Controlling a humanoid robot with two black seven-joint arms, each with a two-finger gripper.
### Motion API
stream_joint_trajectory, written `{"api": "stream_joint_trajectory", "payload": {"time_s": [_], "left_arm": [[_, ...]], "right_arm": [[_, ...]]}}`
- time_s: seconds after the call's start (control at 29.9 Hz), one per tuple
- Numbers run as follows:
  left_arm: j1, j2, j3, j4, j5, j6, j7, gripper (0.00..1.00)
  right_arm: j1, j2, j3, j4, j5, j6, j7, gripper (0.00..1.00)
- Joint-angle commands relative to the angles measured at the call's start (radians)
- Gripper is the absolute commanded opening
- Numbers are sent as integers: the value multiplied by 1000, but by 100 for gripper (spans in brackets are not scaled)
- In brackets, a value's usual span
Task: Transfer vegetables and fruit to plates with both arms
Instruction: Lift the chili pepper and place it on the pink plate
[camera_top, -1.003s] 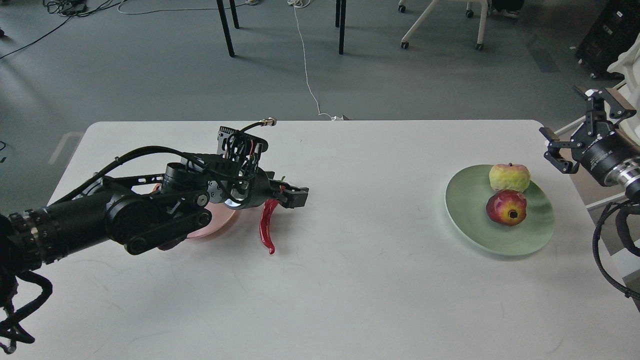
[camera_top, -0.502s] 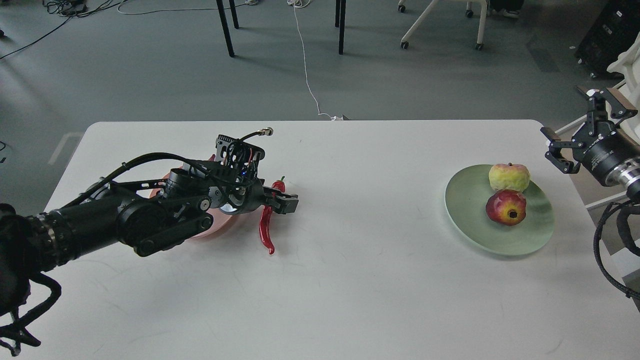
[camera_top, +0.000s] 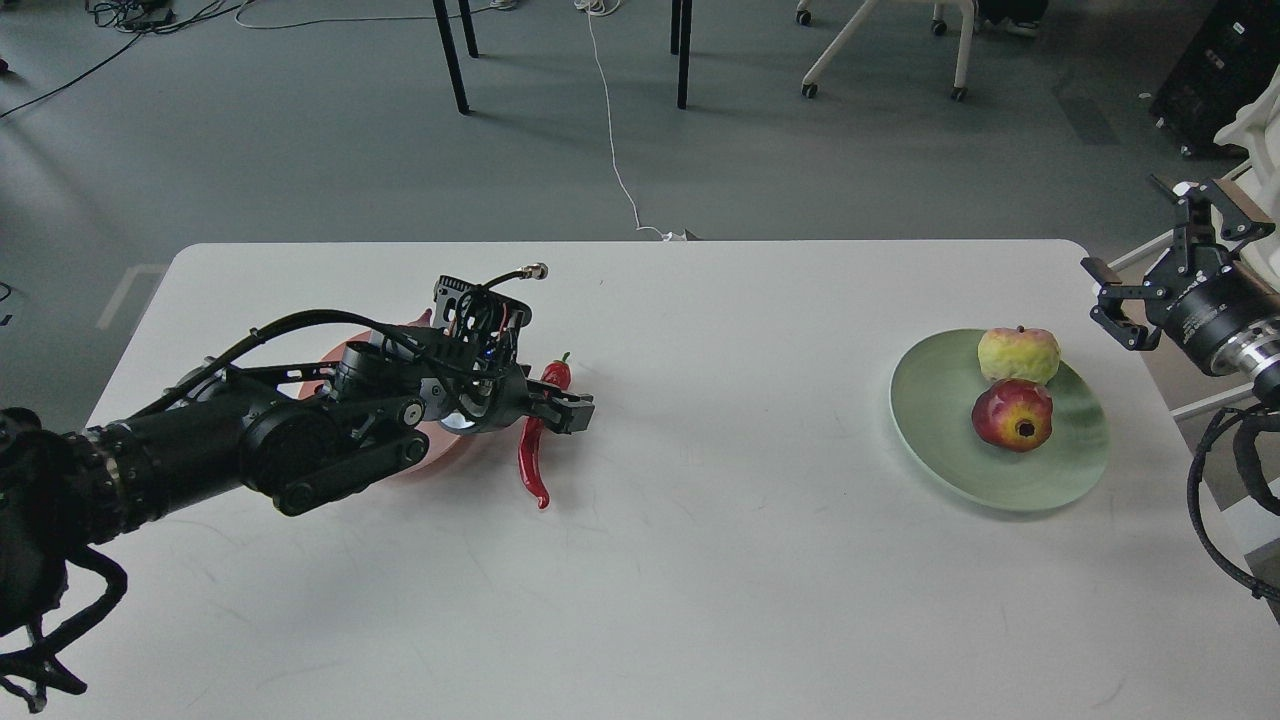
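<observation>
Chili pepper (camera_top: 536, 450) lies on the tabletop (camera_top: 700, 560) toward the left edge, just beside the pink plate (camera_top: 425, 455). It looks light, glossy and slippery; I would take it across the thick upper half. My left pincer (camera_top: 572, 408) reaches low over its stem end, fingers at either side; whether they grip, I cannot tell. My right pincer (camera_top: 1150, 275) hangs spread and empty off the right edge, near the green plate (camera_top: 1000, 485) with both fruits.
</observation>
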Motion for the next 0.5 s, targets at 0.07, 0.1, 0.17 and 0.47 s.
{"api": "stream_joint_trajectory", "payload": {"time_s": [0.07,0.1,0.17,0.47], "left_arm": [[2,0,0,2,0,1,15,37],[2,0,0,2,0,1,15,35],[1,-6,0,2,0,1,17,28],[-15,-74,-8,-8,-1,-1,23,15]], "right_arm": [[0,0,0,0,0,0,0,99],[0,0,0,0,0,0,0,99],[0,0,0,0,0,0,0,99],[-1,2,0,0,0,0,0,99]]}}
